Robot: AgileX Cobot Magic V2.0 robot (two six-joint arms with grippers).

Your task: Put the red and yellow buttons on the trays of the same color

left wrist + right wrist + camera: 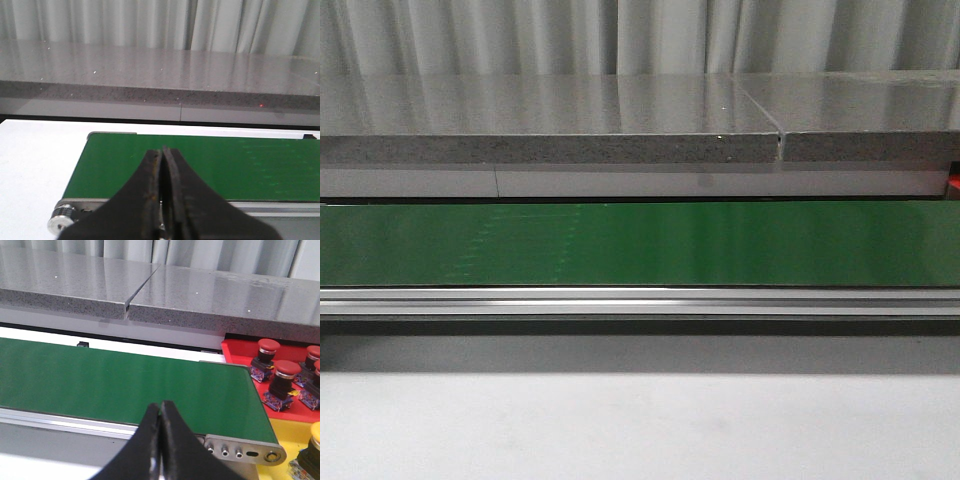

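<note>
In the right wrist view a red tray (240,356) beyond the belt's end holds several red buttons (283,384). A yellow tray (287,432) beside it holds one yellow button (311,452), cut off by the frame edge. My right gripper (161,405) is shut and empty over the near edge of the green conveyor belt (125,385). My left gripper (163,151) is shut and empty over the belt's other end (210,165). The belt (640,243) carries no button in any view. The front view shows neither gripper.
A grey stone-like shelf (550,125) runs behind the belt, with grey curtains behind it. A metal rail (640,300) edges the belt's near side. A belt roller (60,222) sits at the left end. A red sliver (953,184) shows at the front view's right edge.
</note>
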